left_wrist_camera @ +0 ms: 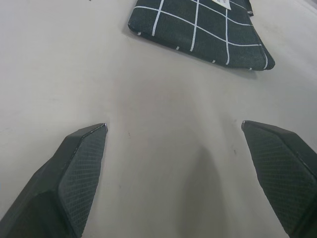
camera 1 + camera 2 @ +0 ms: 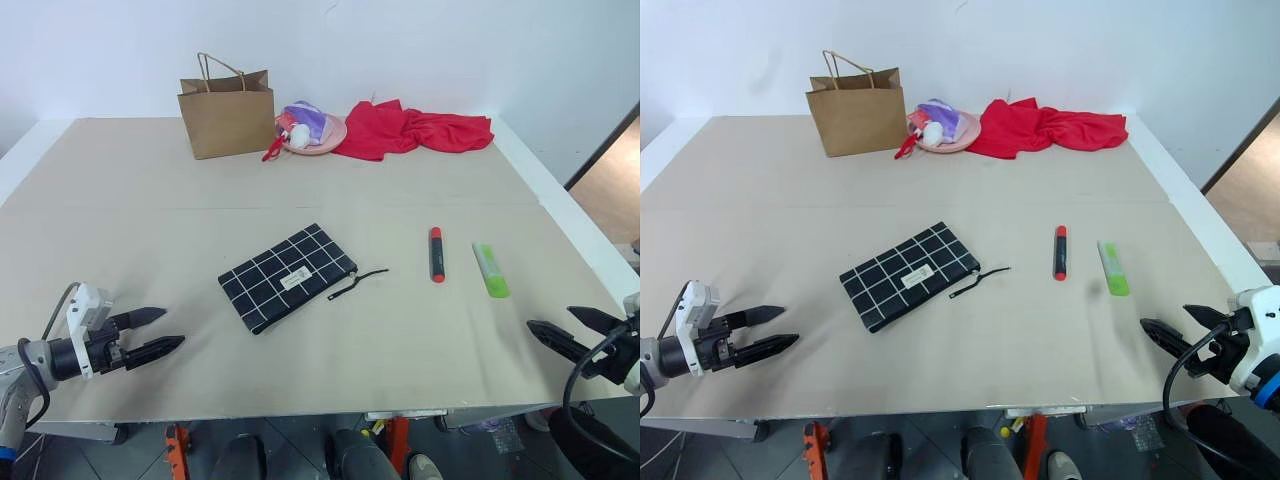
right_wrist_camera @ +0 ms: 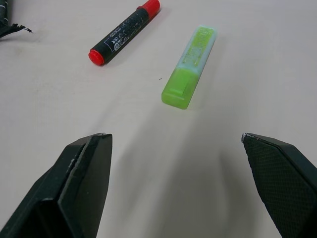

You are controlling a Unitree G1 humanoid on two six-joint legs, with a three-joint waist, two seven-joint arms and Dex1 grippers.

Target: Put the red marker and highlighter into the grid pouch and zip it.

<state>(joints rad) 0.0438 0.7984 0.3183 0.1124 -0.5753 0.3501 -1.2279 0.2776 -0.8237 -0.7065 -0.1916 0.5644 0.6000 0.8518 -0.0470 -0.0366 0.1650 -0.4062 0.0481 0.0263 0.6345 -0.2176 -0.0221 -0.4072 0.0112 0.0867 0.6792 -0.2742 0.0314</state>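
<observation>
Two empty, spread grippers, left (image 2: 158,334), right (image 2: 566,329); black white-gridded fabric pouch (image 2: 287,276) centre; black red-capped marker (image 2: 436,254), lime-green highlighter (image 2: 490,270) at 3 o'clock; best to unzip first

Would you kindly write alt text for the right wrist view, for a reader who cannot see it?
A lime-green highlighter and a red marker lie apart, side by side on a beige table. The open right pincer hovers short of them, empty.
</observation>
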